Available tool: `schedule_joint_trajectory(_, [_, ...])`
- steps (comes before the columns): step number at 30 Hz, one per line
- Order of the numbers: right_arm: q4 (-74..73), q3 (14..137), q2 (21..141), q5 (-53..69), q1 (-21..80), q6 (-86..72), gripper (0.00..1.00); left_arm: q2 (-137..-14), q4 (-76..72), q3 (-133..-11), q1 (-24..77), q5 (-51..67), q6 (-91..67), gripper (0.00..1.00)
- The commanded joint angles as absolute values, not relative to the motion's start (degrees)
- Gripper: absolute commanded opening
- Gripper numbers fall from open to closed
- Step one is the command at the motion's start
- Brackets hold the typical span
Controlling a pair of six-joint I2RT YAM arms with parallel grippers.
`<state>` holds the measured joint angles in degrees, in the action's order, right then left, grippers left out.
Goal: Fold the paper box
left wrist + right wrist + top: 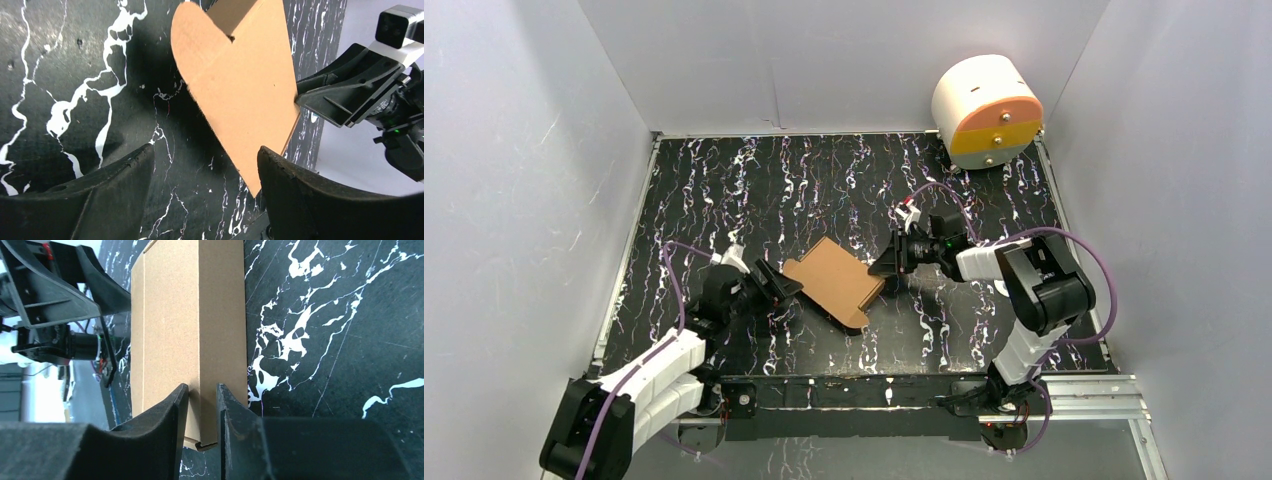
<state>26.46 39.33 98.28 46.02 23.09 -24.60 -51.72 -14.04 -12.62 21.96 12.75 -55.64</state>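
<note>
A black table (724, 200) veined with white fills the floor of a white-walled booth. Near its middle the left gripper (206, 150) has its jaws spread wide, and the lower corner of the paper box (240, 95) dips in beside one finger (300, 195). Nothing is clamped there.

Across from it, to the right, the right gripper (202, 390) has its fingers (170, 415) drawn close, with only a narrow slit between them. Their tips sit at the box's right edge, and we cannot tell whether they pinch the cardboard or merely press on it.

The box itself is plain brown, with a crease running along its length and a rounded flap at one end. It lies between the two grippers at the middle of the table and is tilted rather than flat. In the far right corner, well apart from all this, sits a white cylinder (986, 108) with an orange-and-yellow face.
</note>
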Motion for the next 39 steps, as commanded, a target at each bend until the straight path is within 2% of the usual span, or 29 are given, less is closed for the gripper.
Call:
schedule_joint_trajectory(1, [36.91,37.00,100.76,51.94,21.55,-30.33,0.32,-50.87,-20.78,-10.84,22.88,15.27,-60.25,0.72])
schedule_joint_trajectory(8, [41.43,35.28,105.11,54.21,19.27,-34.09,0.23,-53.79,-24.84,-11.36,23.55,16.27,-61.56,0.72])
schedule_joint_trajectory(17, [53.05,32.81,110.28,59.55,15.29,-41.65,0.22,-55.07,-26.55,-14.90,24.58,15.86,-62.27,0.72])
schedule_joint_trajectory(22, [53.36,33.20,111.44,59.94,15.03,-41.52,0.22,-55.56,-27.96,-15.53,25.01,15.56,-62.01,0.72])
schedule_joint_trajectory(28, [45.49,35.29,110.11,57.59,15.02,-36.10,0.25,-59.50,-30.62,-16.91,25.64,16.00,-60.86,0.61])
schedule_joint_trajectory(39, [24.75,40.43,101.89,46.41,15.10,-21.79,0.35,-75.51,-35.62,-24.31,27.75,16.04,-57.45,0.52])
